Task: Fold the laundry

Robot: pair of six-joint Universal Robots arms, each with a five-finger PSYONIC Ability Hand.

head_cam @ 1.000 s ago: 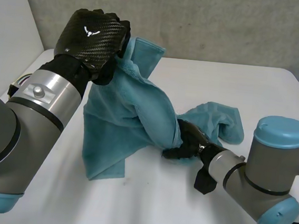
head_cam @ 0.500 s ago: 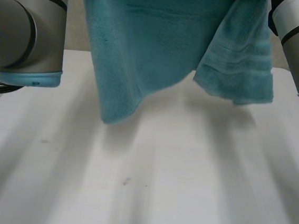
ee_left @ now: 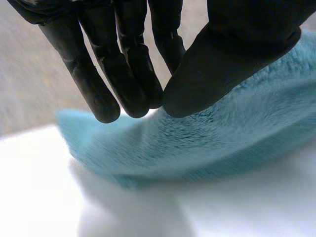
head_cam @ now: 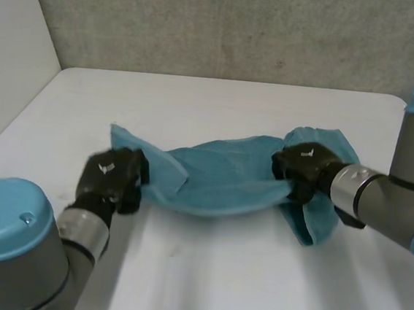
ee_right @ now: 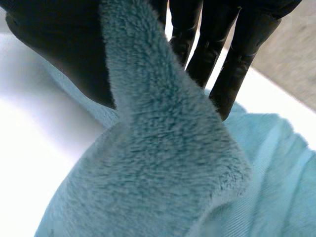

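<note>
Two hands hold one teal towel [head_cam: 227, 175] by its opposite ends. The left hand [head_cam: 109, 178] grasps the towel's left end. In its wrist view the thumb [ee_left: 222, 54] tip meets the straight fingers [ee_left: 128, 74] right at the cloth's upper edge, pinching it. The right hand [head_cam: 305, 166] grips the right end. In its own wrist view a plush fold of towel rises between thumb and fingers and is squeezed there.

Each hand carries a small white mark [head_cam: 308, 153] on its back, too small to read as writing. The towel bears no legible label.

Between the hands the cloth stretches in a shallow sag across the middle of the white table [head_cam: 217, 273]. Beside the left hand its lower edge stands off the surface. A loose lobe spills past the right hand, toward the table's near side. One towel corner pokes out beyond the left hand, toward the table's left edge.

A broad strip of bare table lies between the towel and the far edge, where the grey wall [head_cam: 241, 26] rises. More bare surface runs from the towel to the near edge, between the two arms. A white panel [head_cam: 12, 48] borders the left edge. The far right corner sits just behind the right arm [head_cam: 400, 203].
</note>
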